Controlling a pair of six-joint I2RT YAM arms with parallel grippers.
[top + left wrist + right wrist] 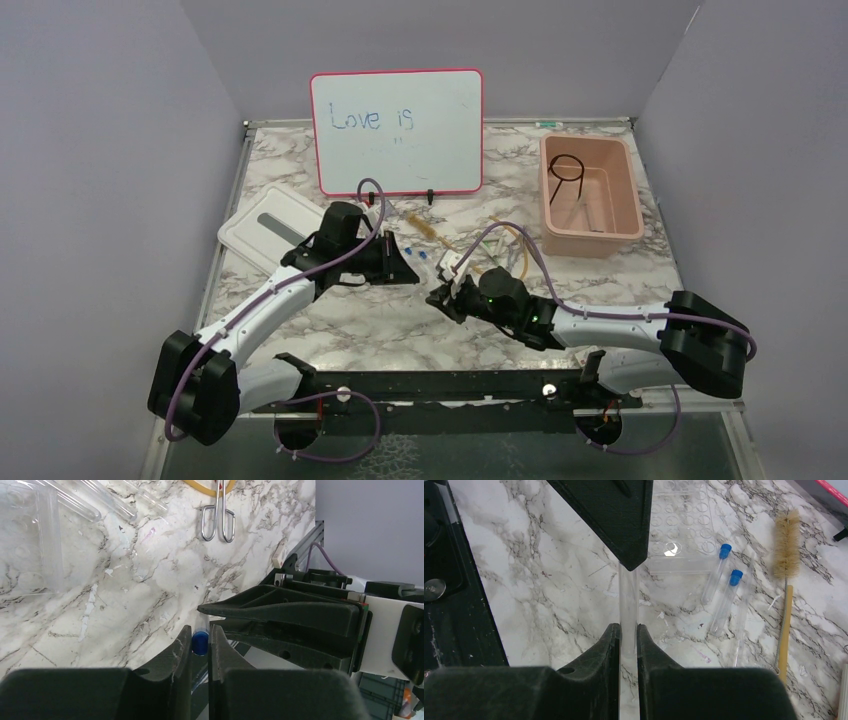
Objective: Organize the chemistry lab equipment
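A clear tube (628, 600) with a blue cap (200, 643) is held above the marble table between both grippers. My left gripper (200, 630) is shut on the capped end. My right gripper (628, 627) is shut on the tube's clear body. In the top view the left gripper (410, 268) and right gripper (442, 296) meet tip to tip at the table's middle. Two more blue-capped tubes (723, 582) lie beside a clear well plate (681, 530). Metal forceps (218, 522) and an amber rubber tube (785, 630) lie further off. A black wire ring (568, 168) sits in the pink bin (625, 200).
A red-framed whiteboard (397, 130) stands at the back, with a white lid (272, 230) lying flat to its left. A bristle brush (786, 545) lies by the amber tube. One uncapped clear tube lies near the well plate.
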